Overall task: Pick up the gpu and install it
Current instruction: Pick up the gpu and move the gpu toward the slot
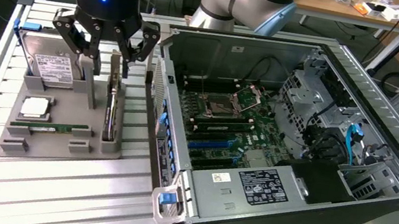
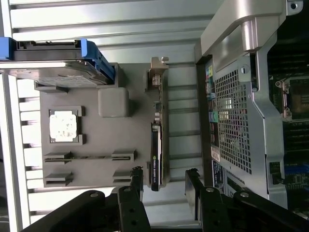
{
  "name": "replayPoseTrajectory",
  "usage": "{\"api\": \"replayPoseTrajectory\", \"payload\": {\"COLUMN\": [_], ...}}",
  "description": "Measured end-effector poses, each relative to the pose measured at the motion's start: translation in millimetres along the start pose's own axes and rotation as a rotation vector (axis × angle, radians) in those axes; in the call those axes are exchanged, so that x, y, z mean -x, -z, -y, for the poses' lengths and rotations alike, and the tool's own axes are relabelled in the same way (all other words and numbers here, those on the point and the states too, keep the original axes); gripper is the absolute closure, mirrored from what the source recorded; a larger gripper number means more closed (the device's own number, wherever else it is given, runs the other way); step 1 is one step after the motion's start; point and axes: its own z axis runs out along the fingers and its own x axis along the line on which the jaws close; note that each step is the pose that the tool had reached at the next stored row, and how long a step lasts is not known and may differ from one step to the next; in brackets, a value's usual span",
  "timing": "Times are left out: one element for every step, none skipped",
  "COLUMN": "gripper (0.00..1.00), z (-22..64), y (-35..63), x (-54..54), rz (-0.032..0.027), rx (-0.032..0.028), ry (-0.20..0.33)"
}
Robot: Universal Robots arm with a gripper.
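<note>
1. Hovering over the grey parts tray (image 1: pixel 49 151), the claw (image 1: pixel 108 54) hangs partly open with nothing in its grip.
2. We see the tray lying on the slatted table (image 1: pixel 49 196), toward the table edge at the exterior view's left. The open computer case (image 1: pixel 218 49) takes up the table's other side.
3. The gpu (image 1: pixel 111 110) stands on its long edge in a slot of the tray, along the tray edge nearest the case. It is a dark card with a silver bracket at one end.
4. In the wrist view we find the claw (image 2: pixel 165 180) straddling one end of the gpu (image 2: pixel 155 150). One finger (image 2: pixel 136 179) stands on the tray's side of the card and the other on the case's side. A gap shows between the card and each finger.
5. Elsewhere on the tray (image 2: pixel 96 135) we see a hard drive (image 1: pixel 54 68) with a white label propped at the far end, a square processor (image 1: pixel 34 107) in its pocket, and a narrow green RAM stick (image 1: pixel 49 125) standing on its edge nearer the front edge.
6. Inside the case we can see the motherboard (image 1: pixel 223 116), with a labelled power supply (image 1: pixel 259 188) at the near end.
7. The wrist view shows the case's perforated rear panel (image 2: pixel 231 121) just beside the tray.
</note>
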Motion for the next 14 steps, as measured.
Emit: {"api": "replayPoseTrajectory", "payload": {"gripper": [0.52, 0.52, 0.52, 0.52, 0.52, 0.52, 0.52, 0.52, 0.52, 0.52, 0.52, 0.52, 0.52, 0.52], "z": [0.1, 0.2, 0.2, 0.3, 0.4, 0.4, 0.5, 0.5, 0.6, 0.7, 0.8, 0.8, 0.8, 0.8], "y": [-1.1, -2.1, -2.7, -3.4, -4.6, -5.4, -5.7, -6.4, -7.4, -8.3, -8.6, -8.9, -9.0, -9.2], "x": [0.0, 0.0, -0.1, -0.1, -0.1, -0.1, -0.1, -0.1, -0.2, -0.2, -0.2, -0.2, -0.2, -0.2], "rz": [0.0000, 0.0000, 0.0000, 0.0000, 0.0000, 0.0000, 0.0001, 0.0000, 0.0000, 0.0000, 0.0000, 0.0000, 0.0000, -0.0001], "rx": [0.0000, 0.0000, 0.0000, 0.0000, 0.0000, 0.0000, 0.0000, 0.0000, 0.0000, 0.0000, 0.0000, 0.0000, 0.0000, -0.0001], "ry": [0.000, 0.000, 0.000, 0.000, 0.000, 0.000, 0.000, 0.000, 0.000, 0.000, 0.000, 0.000, 0.000, 0.000]}}
